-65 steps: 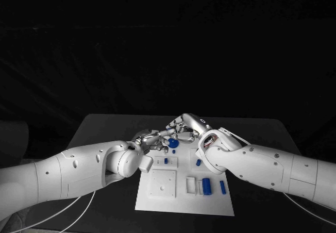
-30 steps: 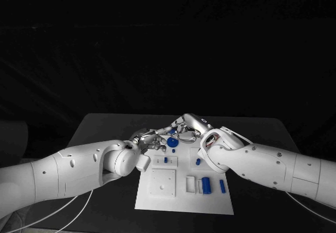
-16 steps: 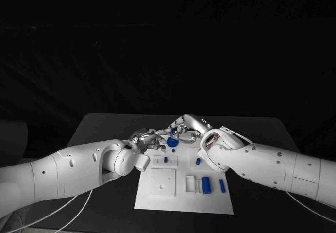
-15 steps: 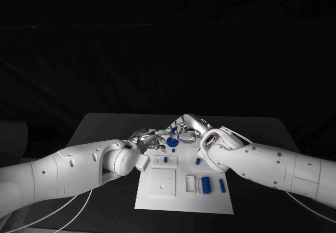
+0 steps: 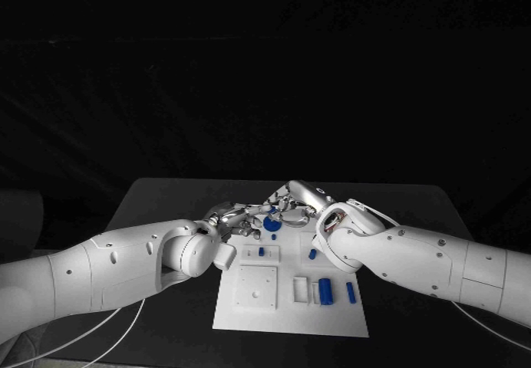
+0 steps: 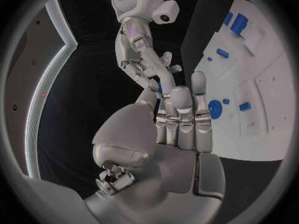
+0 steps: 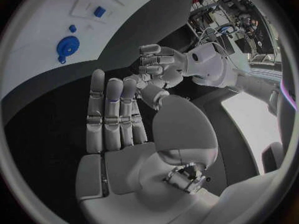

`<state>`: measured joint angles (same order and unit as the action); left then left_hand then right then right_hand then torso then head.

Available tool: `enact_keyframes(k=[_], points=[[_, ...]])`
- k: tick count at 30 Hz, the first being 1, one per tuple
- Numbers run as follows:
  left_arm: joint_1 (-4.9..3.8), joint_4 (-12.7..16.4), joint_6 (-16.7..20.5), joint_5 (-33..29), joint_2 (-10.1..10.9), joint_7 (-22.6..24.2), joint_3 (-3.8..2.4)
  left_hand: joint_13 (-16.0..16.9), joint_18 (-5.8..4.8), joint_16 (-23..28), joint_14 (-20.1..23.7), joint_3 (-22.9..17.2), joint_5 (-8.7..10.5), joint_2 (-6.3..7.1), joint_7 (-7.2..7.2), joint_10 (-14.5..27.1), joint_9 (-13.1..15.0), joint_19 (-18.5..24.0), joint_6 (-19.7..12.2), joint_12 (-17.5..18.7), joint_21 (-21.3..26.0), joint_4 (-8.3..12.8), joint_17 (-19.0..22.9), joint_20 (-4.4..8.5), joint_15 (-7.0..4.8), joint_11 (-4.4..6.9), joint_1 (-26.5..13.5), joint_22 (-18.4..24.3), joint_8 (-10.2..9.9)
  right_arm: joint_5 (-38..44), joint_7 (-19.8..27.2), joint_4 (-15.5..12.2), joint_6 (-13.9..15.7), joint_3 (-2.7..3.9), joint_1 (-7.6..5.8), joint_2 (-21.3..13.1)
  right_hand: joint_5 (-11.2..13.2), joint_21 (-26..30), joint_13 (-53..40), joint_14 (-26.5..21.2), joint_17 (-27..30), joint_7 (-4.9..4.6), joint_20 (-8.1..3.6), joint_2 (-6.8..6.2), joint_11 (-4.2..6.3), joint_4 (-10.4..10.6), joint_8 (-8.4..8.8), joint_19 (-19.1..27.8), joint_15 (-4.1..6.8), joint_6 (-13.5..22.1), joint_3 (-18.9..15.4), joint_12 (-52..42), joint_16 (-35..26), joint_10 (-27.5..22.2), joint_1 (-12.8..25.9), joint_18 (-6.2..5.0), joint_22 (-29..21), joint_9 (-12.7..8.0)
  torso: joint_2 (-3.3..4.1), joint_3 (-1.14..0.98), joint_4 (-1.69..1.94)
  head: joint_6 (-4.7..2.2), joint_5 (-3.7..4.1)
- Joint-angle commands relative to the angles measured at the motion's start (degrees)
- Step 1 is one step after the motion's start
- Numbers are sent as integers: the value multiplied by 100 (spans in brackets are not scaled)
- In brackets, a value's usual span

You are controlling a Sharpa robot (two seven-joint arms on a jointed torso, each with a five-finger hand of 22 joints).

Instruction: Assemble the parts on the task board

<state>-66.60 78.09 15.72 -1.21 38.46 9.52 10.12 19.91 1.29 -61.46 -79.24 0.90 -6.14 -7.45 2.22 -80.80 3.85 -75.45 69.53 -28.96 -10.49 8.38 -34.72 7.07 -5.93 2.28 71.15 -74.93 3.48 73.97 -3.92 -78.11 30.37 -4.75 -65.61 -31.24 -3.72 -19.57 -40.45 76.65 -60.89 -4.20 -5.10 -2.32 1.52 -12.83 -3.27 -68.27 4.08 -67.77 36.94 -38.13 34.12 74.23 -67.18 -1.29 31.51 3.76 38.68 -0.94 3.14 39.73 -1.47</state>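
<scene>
The white task board (image 5: 291,307) lies in the middle of the black table (image 5: 166,199). A round blue gear (image 5: 272,224) sits near its far end, with small blue parts (image 5: 325,290) nearer the robot. Both hands meet above the far edge. The left hand (image 5: 235,217) and right hand (image 5: 297,201) touch fingertips; whether they pinch anything I cannot tell.

Left hand (image 5: 238,215) and right hand (image 5: 290,205) fingertip to fingertip, fingers extended.
</scene>
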Motion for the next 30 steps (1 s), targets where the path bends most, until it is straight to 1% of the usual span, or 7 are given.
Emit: enact_keyframes(k=[1,10,17,20,24,26,30], points=[[-2,9,30,88,-22,5,-4,-15,-92,-25,-13,-8,-17,-41,-18,-46,9,-16,89,6,7,19,-4,25,-44,28,81,-63,31,10,101,-20,-156,2,4,7,28,18,-4,-48,9,41,5,49,20,-24,-38,-4,-7,-358,5,-11,22,-39,-1,-75,4,33,1,-1,-2,5,-2],[-3,-3,75,79,-32,53,-4,-88,-116,-44,-64,-80,-239,-113,-89,-227,76,-33,308,106,-15,126,-20,55,-72,45,243,-74,45,10,116,-19,-202,2,4,2,24,31,-7,-49,10,41,6,53,20,-31,-38,-7,-8,-356,-2,-11,23,-42,-1,-75,18,33,-1,-1,-1,20,-4],[-3,-15,116,36,-35,92,-4,-163,-122,-64,-81,-231,-872,-105,-113,-382,311,-36,478,253,-55,315,-46,77,-88,57,184,-88,37,-28,125,1,-169,2,3,-9,-44,67,7,-70,22,26,13,16,9,-43,-33,2,-16,-320,-88,13,7,-70,6,-70,45,28,-4,-1,-4,29,-1],[-2,-17,115,24,-32,107,-4,-170,-121,-66,-86,-302,-1210,-62,-119,-407,398,-32,517,281,-72,410,-52,84,-92,60,105,-92,38,-90,147,14,-143,2,3,-18,-391,101,26,-80,34,-23,33,-93,-19,2,-31,12,-44,-84,-385,33,-8,-95,62,-59,40,4,-3,2,-4,27,-4],[-2,-16,112,15,-27,120,-3,-170,-114,-68,-89,-460,-1455,-35,-119,-430,530,-15,535,318,-106,569,-61,83,-91,63,-62,-94,34,-172,177,24,-123,2,3,-27,-733,301,44,-113,64,-96,98,-125,-70,144,-35,-31,-91,283,-1111,28,-41,-150,50,-40,-121,2,0,1,-1,29,-4],[-2,-17,106,5,-25,120,-3,-168,-109,-67,-90,-521,-1585,-14,-122,-436,573,-9,544,327,-120,634,-63,83,-91,64,-137,-95,32,-193,184,28,-115,2,3,-31,-764,436,70,-127,82,-108,115,-91,-77,179,-30,-102,-102,324,-1353,33,-54,-179,-7,-36,-248,-3,-1,1,0,26,-5],[-2,-15,72,-10,-18,107,-3,-160,-102,-64,-89,-668,-1769,10,-126,-441,656,8,564,340,-153,761,-65,83,-94,66,-293,-95,33,-223,194,36,-102,2,3,-41,-777,564,114,-133,103,-127,122,-72,-87,204,-29,-188,-107,390,-1474,46,-63,-195,-31,-29,-376,-2,-2,1,3,34,-3]])
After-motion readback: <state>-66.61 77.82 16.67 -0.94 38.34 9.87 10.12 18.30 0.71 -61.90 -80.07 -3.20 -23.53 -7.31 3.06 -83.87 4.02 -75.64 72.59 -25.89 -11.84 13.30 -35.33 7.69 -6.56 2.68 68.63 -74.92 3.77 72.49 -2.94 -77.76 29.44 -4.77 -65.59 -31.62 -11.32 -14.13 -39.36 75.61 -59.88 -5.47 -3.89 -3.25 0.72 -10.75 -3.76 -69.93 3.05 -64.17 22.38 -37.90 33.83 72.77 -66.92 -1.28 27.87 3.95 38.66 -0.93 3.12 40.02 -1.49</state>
